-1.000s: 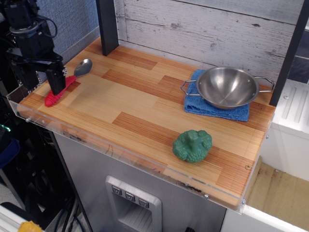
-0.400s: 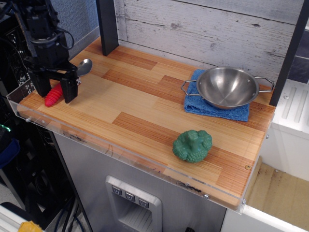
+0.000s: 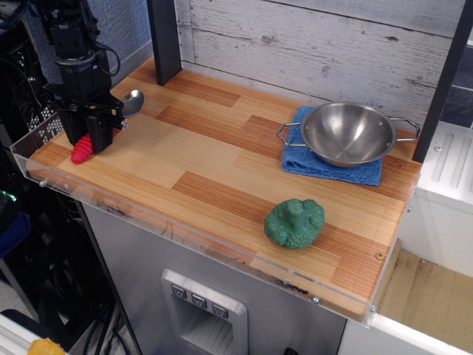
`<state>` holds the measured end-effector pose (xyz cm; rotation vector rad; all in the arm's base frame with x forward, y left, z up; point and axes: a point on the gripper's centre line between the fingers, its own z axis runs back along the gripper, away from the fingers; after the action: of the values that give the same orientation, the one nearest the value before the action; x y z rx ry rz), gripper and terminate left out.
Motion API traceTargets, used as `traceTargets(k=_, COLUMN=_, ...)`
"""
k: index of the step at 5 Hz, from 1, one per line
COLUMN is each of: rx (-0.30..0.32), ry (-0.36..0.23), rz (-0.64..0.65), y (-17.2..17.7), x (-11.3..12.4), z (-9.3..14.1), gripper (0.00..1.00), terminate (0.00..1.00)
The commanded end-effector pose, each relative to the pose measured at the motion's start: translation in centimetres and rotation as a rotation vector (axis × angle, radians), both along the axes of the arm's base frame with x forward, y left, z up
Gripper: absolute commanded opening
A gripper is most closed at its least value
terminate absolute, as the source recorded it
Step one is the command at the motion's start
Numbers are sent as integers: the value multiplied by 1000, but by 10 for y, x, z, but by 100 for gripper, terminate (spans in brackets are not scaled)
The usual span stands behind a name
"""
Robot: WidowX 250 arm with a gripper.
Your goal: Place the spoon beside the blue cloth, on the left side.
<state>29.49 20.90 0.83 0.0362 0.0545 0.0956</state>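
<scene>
My gripper (image 3: 87,137) is down at the left end of the table (image 3: 222,177), its fingers closed around the red handle of the spoon (image 3: 100,126); the handle tip pokes out below, the shiny bowl shows behind. Well apart, at the right end, the blue cloth (image 3: 325,166) lies under a steel bowl (image 3: 347,133). A green toy (image 3: 294,222) sits near the front edge.

Gripper (image 3: 88,136) down at the near-left table (image 3: 207,163) corner, fingers closed around the red handle of the spoon (image 3: 103,126); spoon bowl points far-right. Blue cloth (image 3: 325,164) lies well apart on right, steel bowl (image 3: 347,133) on it. Green toy (image 3: 294,222) near edge.
</scene>
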Motion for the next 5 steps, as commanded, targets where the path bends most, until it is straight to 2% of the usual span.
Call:
traceTargets(k=1, rx=25, ry=-99, rz=65, y=-3, x=-2, z=59, gripper=0, terminate=0)
traceTargets(k=2, rx=55, ry=-178, rz=130, y=-26, x=-3, z=109, gripper=0, terminate=0)
traceTargets(k=3, rx=31, ry=-203, rz=158, y=-74, x=14, z=145, gripper=0, terminate=0)
traceTargets(k=4, rx=-22, ry=-205, rz=52, y=-124, x=40, z=140, gripper=0, terminate=0)
traceTargets(k=5, rx=-43, ry=-162, rz=-76, y=-173, x=63, z=120, gripper=0, terminate=0)
